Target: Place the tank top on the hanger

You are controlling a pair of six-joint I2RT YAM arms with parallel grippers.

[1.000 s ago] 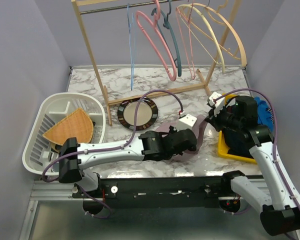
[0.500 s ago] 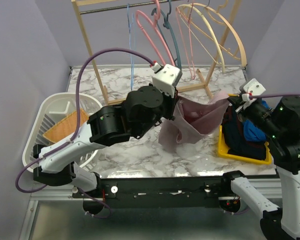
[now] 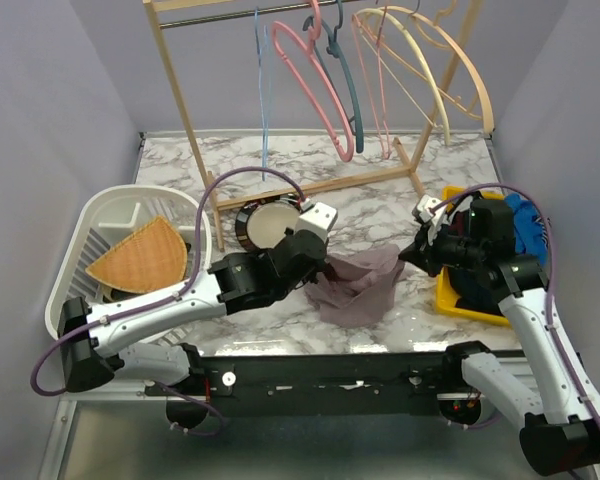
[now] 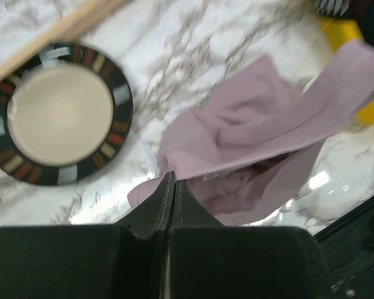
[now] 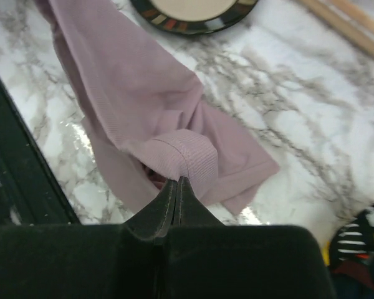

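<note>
The mauve tank top (image 3: 358,285) hangs slack between my two grippers, low over the marble table, its bottom bunched on the surface. My left gripper (image 3: 323,270) is shut on its left hem edge (image 4: 193,167). My right gripper (image 3: 408,255) is shut on a strap (image 5: 186,156). The thin light-blue hanger (image 3: 262,95) hangs on the wooden rack at the back, left of the pink hanger, apart from both grippers.
A dark-rimmed plate (image 3: 263,222) lies just behind my left gripper. The wooden rack (image 3: 310,185) holds pink (image 3: 325,95), teal (image 3: 346,85) and cream hangers. A white basket (image 3: 85,290) stands at left. A yellow tray (image 3: 450,295) with dark clothes stands at right.
Both grippers have come down from a raised spread position. The tank top, held stretched in the air half a second ago, now sags onto the table.
</note>
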